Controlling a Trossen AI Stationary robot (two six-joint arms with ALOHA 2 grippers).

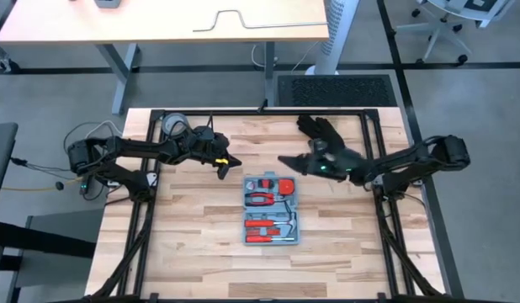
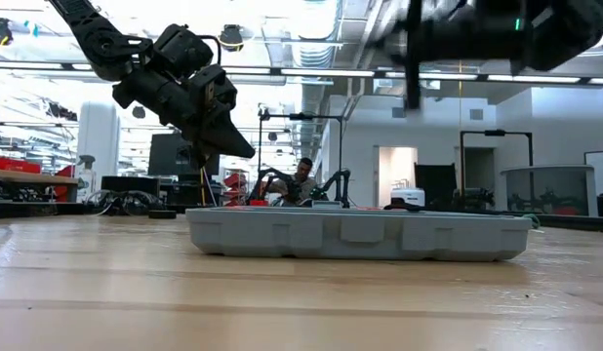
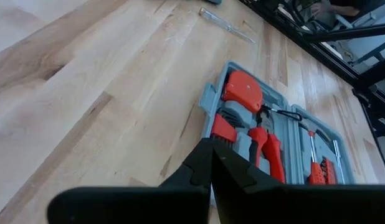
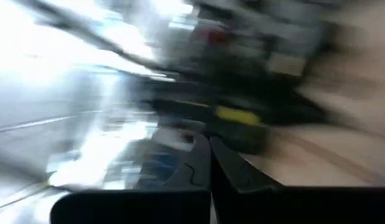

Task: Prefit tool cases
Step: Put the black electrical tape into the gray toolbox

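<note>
Your tool case (image 1: 271, 209) lies open and flat on the wooden table (image 1: 193, 244), about mid-table, pale blue-grey tray up. Red-handled tools sit in its slots: a red tape-measure body (image 3: 242, 92), pliers (image 3: 267, 144), a row of red bits (image 3: 321, 171). From the low view you see only the tray's long side wall (image 2: 360, 235), resting on the wood.

Your left gripper (image 1: 227, 162) hangs above the table just off the case's far left corner, clear of it, tips pointing toward the case. Jaws pressed together, nothing between them; in the left wrist view the two dark fingers (image 3: 205, 165) meet at a point with the case just ahead of the tips.

Your right gripper (image 1: 287, 160) is raised just beyond the case's far edge, slightly right of centre, tips pointing left toward the other gripper. Jaws closed and empty; the right wrist view shows the fingers (image 4: 208, 155) touching, all else smeared.

A black glove (image 1: 321, 130) lies on the wood behind the right gripper, away from the case. A slim clear-handled tool (image 3: 227, 25) lies on the table past the case from the left jaws.
</note>
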